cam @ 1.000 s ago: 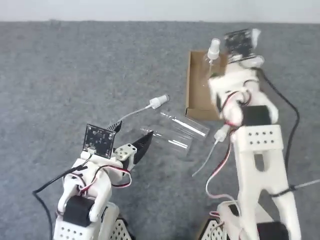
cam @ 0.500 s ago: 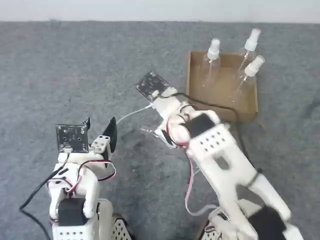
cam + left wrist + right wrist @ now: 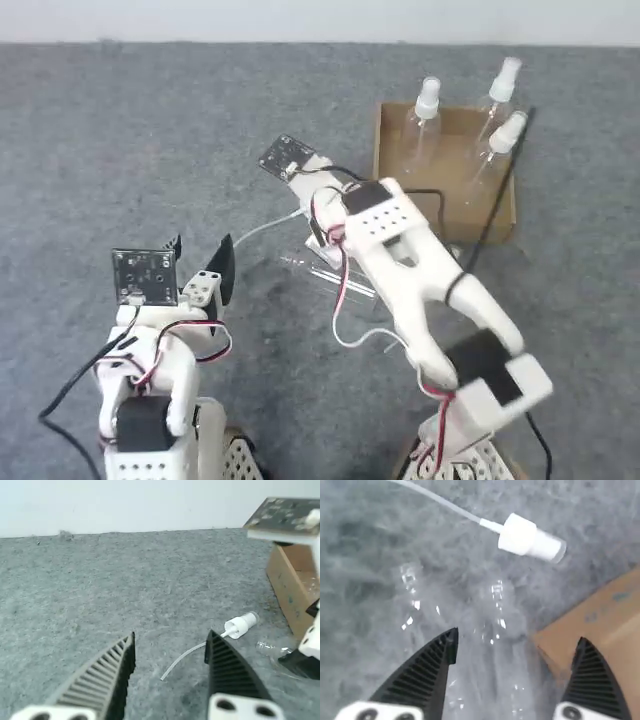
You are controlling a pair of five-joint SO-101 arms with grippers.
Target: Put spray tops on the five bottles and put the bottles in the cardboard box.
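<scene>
Three bottles (image 3: 424, 125) with spray tops stand upright in the cardboard box (image 3: 392, 195). Just outside the box, by one of its corners, two clear uncapped bottles (image 3: 495, 620) lie flat on the grey carpet (image 3: 120, 130). A loose spray top (image 3: 530, 537) with a thin tube lies near them, also beside the box. The right gripper (image 3: 516, 637) hangs over the lying bottles close to the box wall, jaws spread wide and empty. The left gripper (image 3: 171, 636) sits well apart from the box, jaws likewise spread and empty.
</scene>
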